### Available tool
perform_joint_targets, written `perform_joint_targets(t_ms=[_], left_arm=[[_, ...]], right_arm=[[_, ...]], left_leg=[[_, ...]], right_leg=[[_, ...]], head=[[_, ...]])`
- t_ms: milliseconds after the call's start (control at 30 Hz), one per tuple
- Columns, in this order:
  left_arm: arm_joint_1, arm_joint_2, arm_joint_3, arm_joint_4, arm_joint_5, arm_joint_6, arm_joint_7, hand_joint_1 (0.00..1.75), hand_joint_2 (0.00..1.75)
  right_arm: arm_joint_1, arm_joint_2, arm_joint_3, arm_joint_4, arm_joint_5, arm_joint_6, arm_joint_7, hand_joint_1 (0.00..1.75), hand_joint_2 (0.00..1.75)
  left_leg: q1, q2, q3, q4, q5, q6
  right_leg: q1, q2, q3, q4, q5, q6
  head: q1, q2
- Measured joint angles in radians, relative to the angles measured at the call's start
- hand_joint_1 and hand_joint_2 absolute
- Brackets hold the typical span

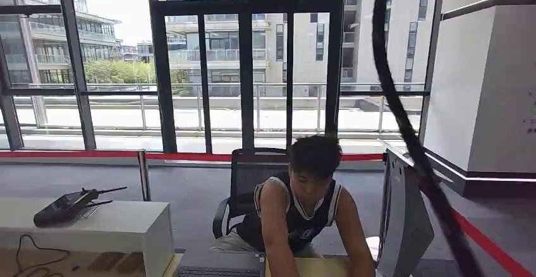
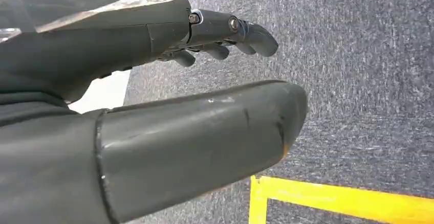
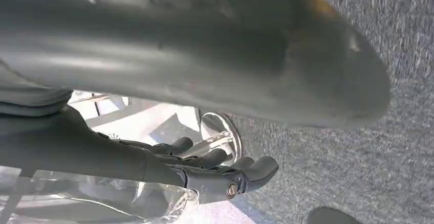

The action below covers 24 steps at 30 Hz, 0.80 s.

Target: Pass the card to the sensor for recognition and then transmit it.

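A black handheld device [image 1: 66, 206] with a short antenna lies on a white counter [image 1: 126, 226] at the left of the head view. My left hand [image 2: 153, 40] hangs above grey carpet, its thick thumb [image 2: 204, 137] apart from the straight dark fingers [image 2: 230, 32], with nothing in it. In the right wrist view my right hand [image 3: 169, 168] also hangs over carpet, fingers [image 3: 245, 175] loosely extended and holding nothing.
A person in a dark sleeveless jersey [image 1: 303, 207] sits in a black mesh chair [image 1: 249, 176], leaning over a desk with a keyboard [image 1: 218, 270] and a monitor's back [image 1: 404, 220]. A black cable [image 1: 404, 125] crosses the view. Yellow floor tape [image 2: 332, 198] and a chrome round base [image 3: 222, 134] lie near my hands.
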Motion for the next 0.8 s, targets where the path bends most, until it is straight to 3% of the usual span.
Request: perform_joint_targets(t_ms=[367, 800], left_arm=[[0.000, 0.000, -0.016, 0.000, -0.004, -0.012, 0.010, 0.00, 0.00], [-0.001, 0.000, -0.024, 0.000, -0.004, -0.008, 0.008, 0.00, 0.00]], right_arm=[[0.000, 0.021, 0.014, 0.013, 0.001, 0.019, -0.042, 0.00, 0.00], [0.000, 0.040, 0.014, 0.019, 0.001, 0.026, -0.043, 0.00, 0.00]], left_leg=[[0.000, 0.000, 0.000, 0.000, 0.000, 0.000], [0.000, 0.000, 0.000, 0.000, 0.000, 0.000]], right_leg=[[0.000, 0.000, 0.000, 0.000, 0.000, 0.000], [0.000, 0.000, 0.000, 0.000, 0.000, 0.000]], head=[[0.001, 0.000], [0.001, 0.000]])
